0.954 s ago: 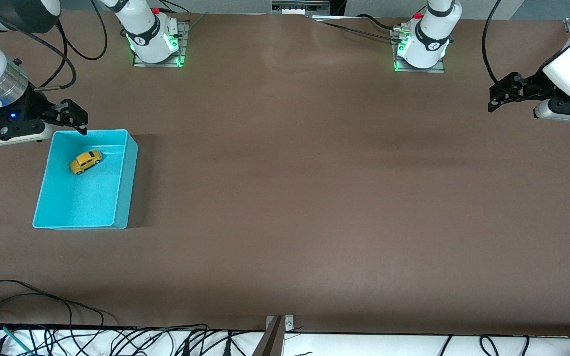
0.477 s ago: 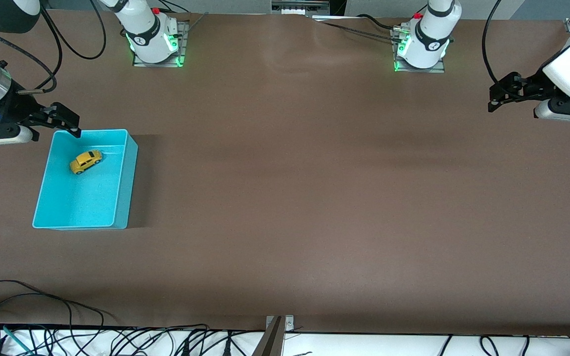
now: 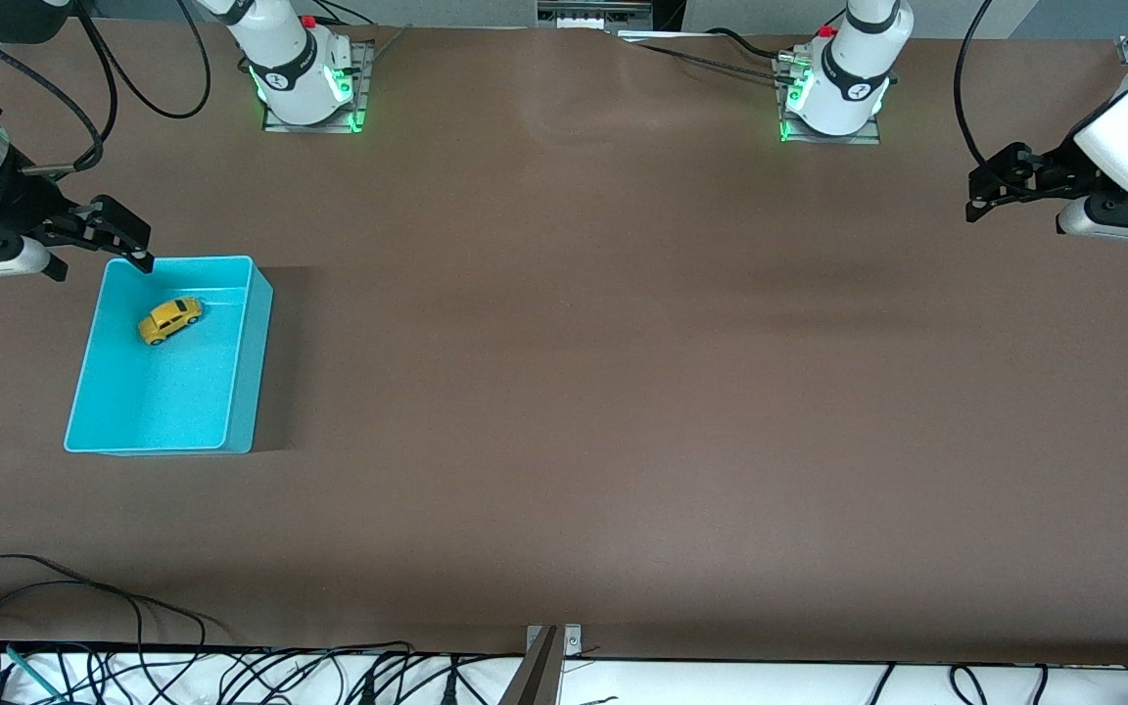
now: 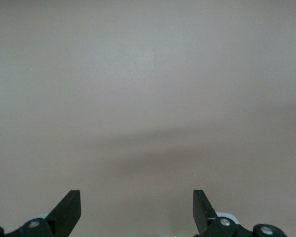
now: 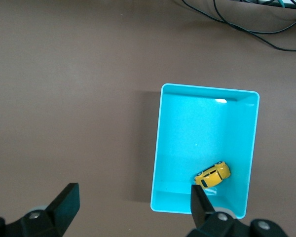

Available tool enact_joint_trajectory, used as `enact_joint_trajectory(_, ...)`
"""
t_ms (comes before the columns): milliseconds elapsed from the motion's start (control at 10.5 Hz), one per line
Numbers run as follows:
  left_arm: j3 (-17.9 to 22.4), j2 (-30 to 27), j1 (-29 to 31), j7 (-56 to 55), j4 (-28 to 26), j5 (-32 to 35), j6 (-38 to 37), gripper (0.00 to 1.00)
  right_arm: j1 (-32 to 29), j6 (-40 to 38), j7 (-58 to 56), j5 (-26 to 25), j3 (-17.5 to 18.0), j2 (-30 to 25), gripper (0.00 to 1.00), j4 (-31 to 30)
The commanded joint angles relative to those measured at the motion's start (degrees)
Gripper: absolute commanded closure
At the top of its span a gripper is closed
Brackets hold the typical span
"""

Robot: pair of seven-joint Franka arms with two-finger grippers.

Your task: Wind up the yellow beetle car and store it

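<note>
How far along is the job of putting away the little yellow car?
Storing looks done: the yellow beetle car sits inside the turquoise bin, touching no gripper. Nothing is in hand: the right gripper, jaws open and empty, is up over the bin's corner farthest from the front camera; the left gripper waits open at its own end. Winding can't be judged.

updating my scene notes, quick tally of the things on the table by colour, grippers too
yellow: 1, the yellow beetle car in the bin
turquoise: 1, the bin
black: 2, the open left gripper and the open right gripper
total: 4
</note>
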Motion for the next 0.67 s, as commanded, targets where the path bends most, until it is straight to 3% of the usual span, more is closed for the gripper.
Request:
enact_joint_trajectory(0,0.14,0.74,-0.06,-0.48,1.77,0.72,-0.84,0.0,0.76,-1.08,0.45,1.01,-0.82,0.44,0.0,1.33)
enact_joint_trajectory(573,0.14,0.74,0.03,-0.48,1.77,0.63,-0.84,0.0,0.67,-5.38,0.88,0.22,-0.82,0.88,0.0,3.35)
